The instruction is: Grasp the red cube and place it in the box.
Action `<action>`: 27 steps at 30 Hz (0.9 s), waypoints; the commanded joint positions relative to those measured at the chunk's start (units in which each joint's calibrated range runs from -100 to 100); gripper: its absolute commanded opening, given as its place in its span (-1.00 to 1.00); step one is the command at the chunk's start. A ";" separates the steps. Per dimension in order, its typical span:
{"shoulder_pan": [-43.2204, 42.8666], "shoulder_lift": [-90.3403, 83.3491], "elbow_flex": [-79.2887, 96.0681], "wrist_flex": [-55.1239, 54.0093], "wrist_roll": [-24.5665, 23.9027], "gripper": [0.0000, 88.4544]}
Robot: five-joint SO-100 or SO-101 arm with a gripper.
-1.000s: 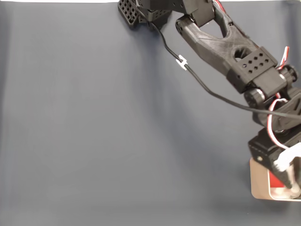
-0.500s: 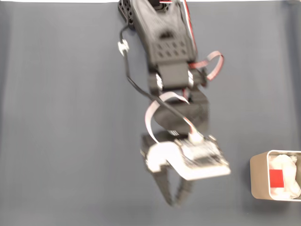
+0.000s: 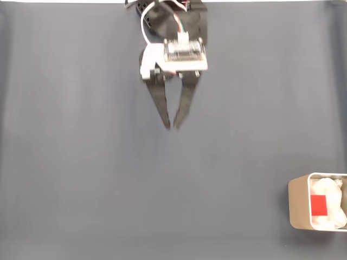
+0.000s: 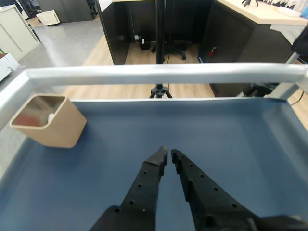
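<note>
Red cube [image 3: 319,205] inside box [image 3: 297,201], claw [image 3: 172,126] nearly closed.

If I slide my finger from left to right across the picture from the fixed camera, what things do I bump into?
Gripper near the top, then bare blue-grey table, then the box at the right edge, and inside it the red cube on white padding.

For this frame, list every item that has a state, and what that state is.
red cube: lying inside the box on the white padding, not held.
box: upright, open-topped, holding the cube.
gripper: empty, fingertips nearly together, far from the box.
</note>
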 commanded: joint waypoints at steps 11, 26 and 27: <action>0.90 -42.03 40.59 17.29 -0.88 -1.00; -0.59 -42.38 40.69 40.65 -2.34 -1.00; -0.59 -42.38 40.69 40.73 -1.95 -1.00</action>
